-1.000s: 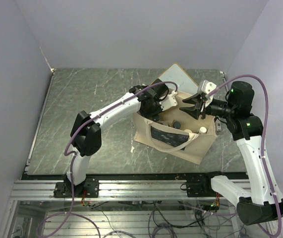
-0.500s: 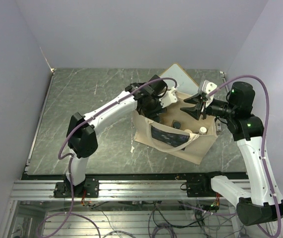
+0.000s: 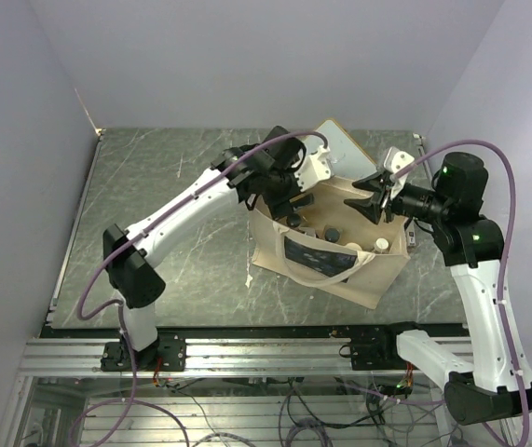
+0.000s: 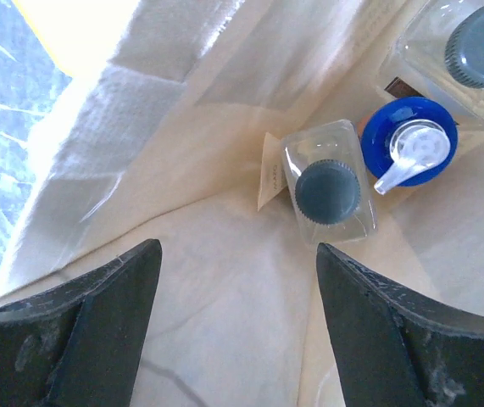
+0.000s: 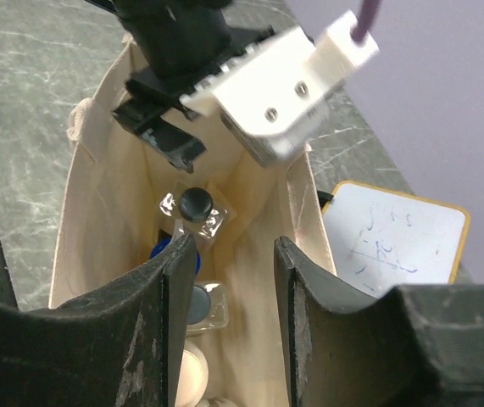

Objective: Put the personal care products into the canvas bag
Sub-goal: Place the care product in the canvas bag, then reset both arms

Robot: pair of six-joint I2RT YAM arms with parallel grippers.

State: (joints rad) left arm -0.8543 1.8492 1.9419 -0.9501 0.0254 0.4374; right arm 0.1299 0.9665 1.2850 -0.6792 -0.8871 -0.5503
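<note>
Canvas bag [image 3: 368, 279] sits on the table, right of centre. One white board [image 3: 345, 149] at its 12 o'clock.

At least five containers counted inside, among them:
- one black-capped clear bottle [image 5: 195, 206]
- one grey-capped clear bottle [image 5: 199, 305]
- one blue-capped bottle [image 4: 411, 142]
- one cream cylinder [image 5: 192, 373]

Left gripper [image 4: 237, 254]: jaws spread, nothing held, in the bag's 11 o'clock corner. Right gripper [image 5: 235, 246]: jaws spread, nothing held, above the 2 o'clock rim.

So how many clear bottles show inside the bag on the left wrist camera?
2: one dark-capped clear bottle mid-frame, a second clear bottle cut off at the top right corner. Others may lie outside the frame.
</note>
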